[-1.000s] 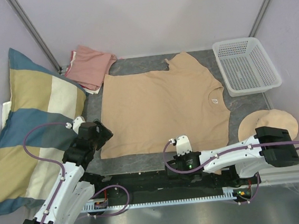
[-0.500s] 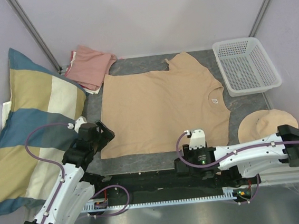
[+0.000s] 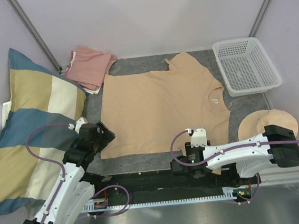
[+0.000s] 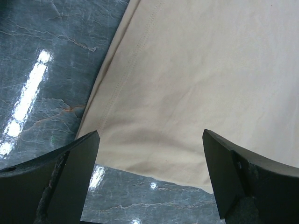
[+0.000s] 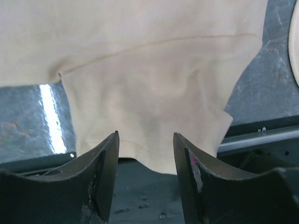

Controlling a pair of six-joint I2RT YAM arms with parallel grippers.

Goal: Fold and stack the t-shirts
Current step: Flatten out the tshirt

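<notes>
A tan t-shirt [image 3: 162, 108] lies spread flat on the dark marble table [image 3: 134, 66], its neck label toward the right. A folded salmon-pink t-shirt [image 3: 89, 66] sits at the back left corner. My left gripper [image 3: 98, 137] hovers open at the tan shirt's near left corner. In the left wrist view that hem corner [image 4: 140, 149] lies between the wide-apart fingers [image 4: 79, 163]. My right gripper [image 3: 193, 149] is open at the table's near edge. In the right wrist view the tan sleeve [image 5: 154, 93] droops over the edge just ahead of the empty gripper [image 5: 145, 140].
A white mesh basket [image 3: 245, 65] stands at the back right. A round beige domed hat [image 3: 267, 124] lies at the near right. A big striped pillow [image 3: 29, 129] leans along the left side. A cable rail [image 3: 163, 198] runs below the table's near edge.
My right gripper has opened from shut and shifted to the right along the near edge. The left arm has barely moved.
</notes>
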